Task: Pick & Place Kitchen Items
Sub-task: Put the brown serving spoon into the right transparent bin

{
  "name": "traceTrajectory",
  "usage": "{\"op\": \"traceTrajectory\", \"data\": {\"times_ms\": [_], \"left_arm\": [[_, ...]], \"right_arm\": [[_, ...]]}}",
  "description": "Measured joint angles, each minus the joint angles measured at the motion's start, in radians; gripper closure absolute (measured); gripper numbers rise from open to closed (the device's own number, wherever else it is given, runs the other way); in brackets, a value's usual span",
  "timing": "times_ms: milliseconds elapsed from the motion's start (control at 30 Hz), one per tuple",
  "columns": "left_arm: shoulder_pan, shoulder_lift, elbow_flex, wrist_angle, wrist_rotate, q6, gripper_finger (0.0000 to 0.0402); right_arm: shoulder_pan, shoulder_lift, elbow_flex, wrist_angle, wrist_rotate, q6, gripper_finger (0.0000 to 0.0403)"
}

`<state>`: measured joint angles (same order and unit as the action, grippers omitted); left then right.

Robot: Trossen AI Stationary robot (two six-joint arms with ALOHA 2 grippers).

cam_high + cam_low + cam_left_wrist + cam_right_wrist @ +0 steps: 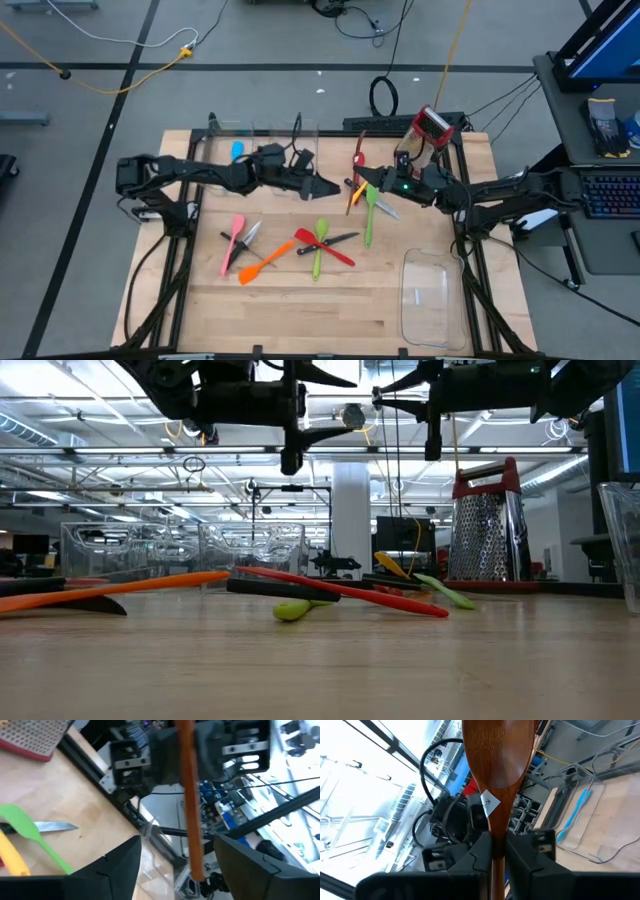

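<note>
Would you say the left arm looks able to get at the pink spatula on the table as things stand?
Probably yes. The left gripper stands open and empty, and the pink spatula lies on the left arm's side with nothing on top. A knife lies close beside it and might get nudged. The right gripper is shut on the wooden spoon.

A robotics lab or industrial hall is showing here: a pale wooden worktable (300, 300) is standing on grey concrete floor (80, 150) with trailing cables, beneath exposed steel ceiling trusses (120, 455).
</note>
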<state>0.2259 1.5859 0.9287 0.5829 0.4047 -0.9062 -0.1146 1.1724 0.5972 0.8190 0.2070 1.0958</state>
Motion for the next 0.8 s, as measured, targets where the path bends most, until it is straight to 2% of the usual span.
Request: {"op": "traceTrajectory", "data": {"times_ms": [133, 333, 533, 800], "left_arm": [[-0.018, 0.02, 0.032, 0.001, -0.05, 0.009, 0.0136], [-0.033, 0.065, 0.116, -0.015, -0.064, 0.049, 0.0135], [-0.049, 0.106, 0.204, -0.135, -0.065, 0.093, 0.0135], [-0.052, 0.112, 0.222, -0.169, -0.085, 0.098, 0.0135]], "right_arm": [[0.0, 0.0, 0.0, 0.028, 0.0, -0.008, 0.0381], [0.0, 0.022, 0.0, 0.055, 0.0, -0.009, 0.0381], [0.008, 0.073, 0.0, 0.118, 0.0, -0.007, 0.0381], [0.012, 0.086, 0.0, 0.134, 0.0, -0.005, 0.0381]]}}
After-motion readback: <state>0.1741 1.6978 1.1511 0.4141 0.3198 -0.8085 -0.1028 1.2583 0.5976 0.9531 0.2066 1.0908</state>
